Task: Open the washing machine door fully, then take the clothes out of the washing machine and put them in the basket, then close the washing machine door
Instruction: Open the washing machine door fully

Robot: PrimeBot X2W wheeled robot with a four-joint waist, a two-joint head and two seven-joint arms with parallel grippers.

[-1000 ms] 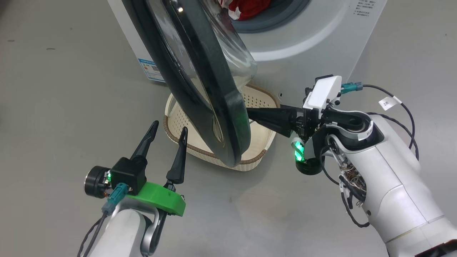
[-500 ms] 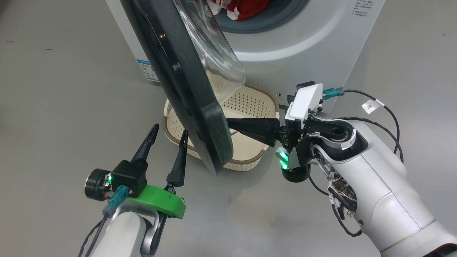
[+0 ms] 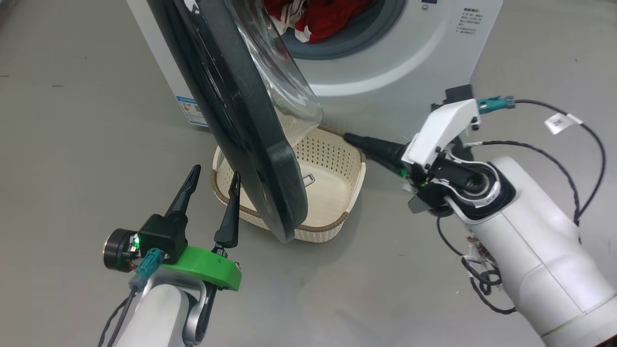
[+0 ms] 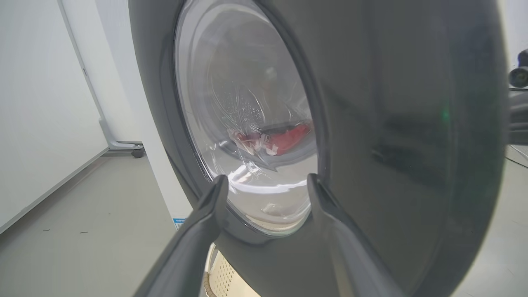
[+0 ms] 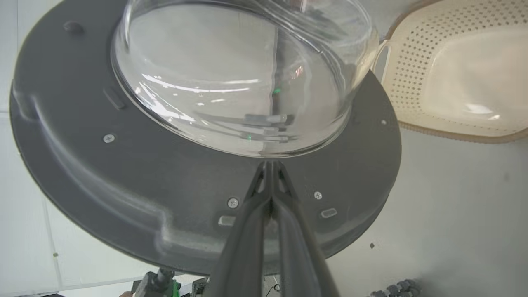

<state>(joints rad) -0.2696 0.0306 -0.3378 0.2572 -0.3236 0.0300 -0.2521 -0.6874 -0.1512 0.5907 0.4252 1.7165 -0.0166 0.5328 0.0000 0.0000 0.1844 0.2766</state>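
Note:
The washing machine [image 3: 409,58] stands at the top, with red clothes [image 3: 318,19] in its drum. The washing machine door [image 3: 255,144] is swung out edge-on over the cream basket [image 3: 332,154]. My left gripper [image 3: 215,172] is open just left of the door's lower edge. Its wrist view faces the door's outer side [image 4: 392,144], with the clothes [image 4: 288,140] visible through the glass. My right gripper [image 3: 348,139] is shut on nothing, pointing left by the basket's right rim, clear of the door. Its wrist view shows the fingers [image 5: 270,167] aimed at the door's inner face [image 5: 165,185] and the basket [image 5: 453,82].
A blue label sticker [image 3: 189,108] sits at the washer's lower left corner. Grey floor [image 3: 72,144] surrounds the machine. Loose cables [image 3: 578,144] loop around my right forearm. A wheeled white stand [image 4: 123,146] is beside the wall behind the washer.
The door has swung further open, to the left. My right gripper has left the door and drawn back to the right, beside the basket's rim. The camera has shifted slightly.

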